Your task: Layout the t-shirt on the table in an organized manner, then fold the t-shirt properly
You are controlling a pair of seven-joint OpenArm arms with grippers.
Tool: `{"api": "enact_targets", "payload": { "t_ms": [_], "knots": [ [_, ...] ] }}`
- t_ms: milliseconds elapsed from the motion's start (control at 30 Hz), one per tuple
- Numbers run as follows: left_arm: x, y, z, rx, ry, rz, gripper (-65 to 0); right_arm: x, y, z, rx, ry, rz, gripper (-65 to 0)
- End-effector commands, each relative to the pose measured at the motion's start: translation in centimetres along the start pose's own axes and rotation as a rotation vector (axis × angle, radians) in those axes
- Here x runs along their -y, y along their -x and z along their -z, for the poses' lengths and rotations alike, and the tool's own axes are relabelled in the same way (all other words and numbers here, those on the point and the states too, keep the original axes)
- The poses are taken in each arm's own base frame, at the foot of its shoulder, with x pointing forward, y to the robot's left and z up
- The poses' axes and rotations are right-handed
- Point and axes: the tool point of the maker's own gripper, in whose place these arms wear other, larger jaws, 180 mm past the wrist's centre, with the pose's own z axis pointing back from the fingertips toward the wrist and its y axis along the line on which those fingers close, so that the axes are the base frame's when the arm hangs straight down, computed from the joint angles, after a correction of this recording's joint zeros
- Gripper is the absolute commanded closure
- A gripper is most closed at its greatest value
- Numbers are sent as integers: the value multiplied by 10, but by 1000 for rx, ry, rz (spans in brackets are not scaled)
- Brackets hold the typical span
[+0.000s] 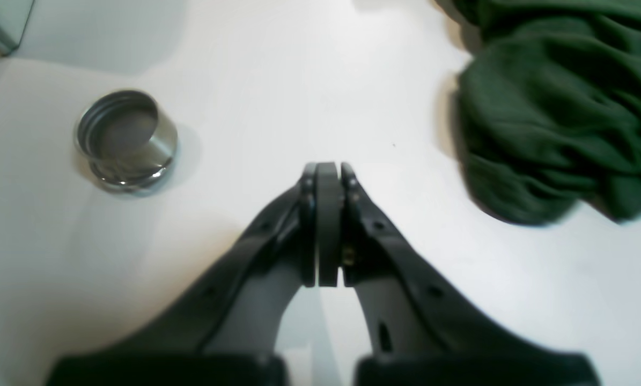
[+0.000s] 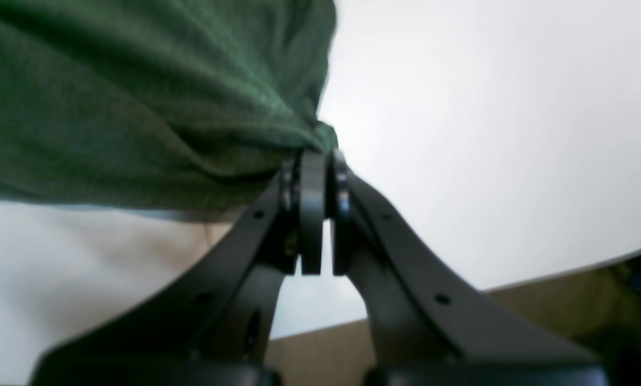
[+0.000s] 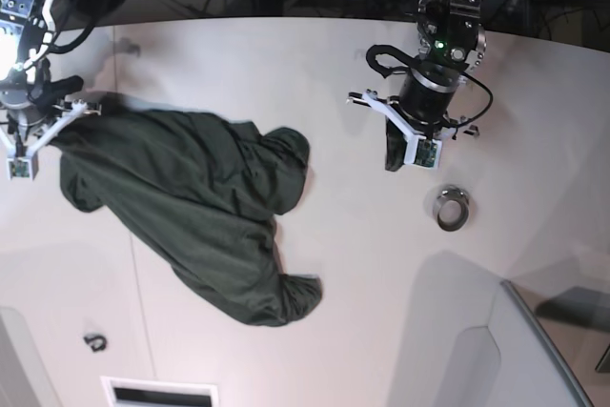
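Green cloth fills the left half of the table (image 3: pixel 362 264) — the t-shirt (image 3: pixel 200 212) lies crumpled, its far-left edge pinched in the right gripper (image 2: pixel 316 155). Laying-out looks under way; next calls for letting that edge go. Farther right, the left gripper (image 1: pixel 328 171) hangs clenched on nothing, beside a metal ring (image 3: pixel 451 208).

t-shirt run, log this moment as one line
right gripper: shut on t-shirt edge | left gripper: shut, empty, above table | t-shirt: crumpled, not laid flat | metal ring: beside left gripper, apart
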Motion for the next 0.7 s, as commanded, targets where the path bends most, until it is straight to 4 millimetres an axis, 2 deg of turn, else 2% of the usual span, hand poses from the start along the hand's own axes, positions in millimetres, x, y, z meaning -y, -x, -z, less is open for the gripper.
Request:
{"api": "enact_targets", "payload": {
  "t_ms": [0, 100, 200, 267, 300, 367, 433, 500, 567, 667],
  "knots": [
    [-1, -10, 3, 34, -2, 2, 0, 2, -1, 6, 4, 0, 10, -6],
    [0, -3, 9, 12, 2, -6, 0, -7, 24, 25, -83, -31, 31, -6],
    [27, -9, 21, 20, 73, 16, 0, -18, 44, 32, -143, -59, 49, -12],
    [50, -19, 29, 38, 135, 42, 0, -20, 46, 32, -147, -62, 52, -71],
    [64, -24, 33, 47, 169, 54, 0, -19, 42, 31, -135, -59, 50, -134],
    [88, -40, 43, 77, 222, 54, 0, -15, 27, 26, -91, -47, 49, -255],
    [110, -57, 57, 98, 260, 47, 0, -8, -7, 17, 2, -25, 43, -387],
    [132, -66, 75, 92, 288, 32, 0, 3, -42, 11, 85, 1, 28, -477],
    [149, -62, 92, 51, 315, 23, 0, 13, -74, 15, 137, 13, 29, -488],
    [166, -35, 112, -52, 352, 60, 0, 22, -105, 45, 131, -2, 67, -488]
  ]
}}
